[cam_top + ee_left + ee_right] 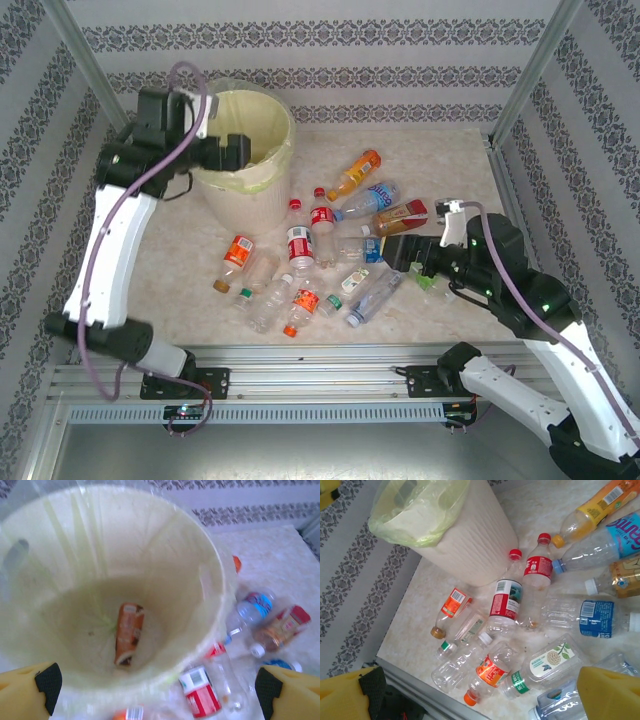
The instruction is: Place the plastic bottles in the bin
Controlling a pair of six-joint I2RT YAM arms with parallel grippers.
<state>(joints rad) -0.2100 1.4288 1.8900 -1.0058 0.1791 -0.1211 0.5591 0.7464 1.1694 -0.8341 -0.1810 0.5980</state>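
Note:
The pale-yellow bin (262, 175) stands at the back left, lined with a thin bag. One orange-labelled bottle (129, 632) lies on the bin floor (75, 625). My left gripper (222, 152) hovers open over the bin's near-left rim, and its pads (48, 681) hold nothing. Several plastic bottles (300, 245) lie scattered on the table between the bin and my right gripper (405, 250). My right gripper (490, 700) hangs open above them, at the right side of the group.
An orange juice bottle (355, 173), a blue-labelled bottle (368, 198) and a brown bottle with a white cap (400, 215) lie furthest back. A metal rail (300, 360) runs along the table's near edge. Patterned walls (320, 35) close in the back and sides.

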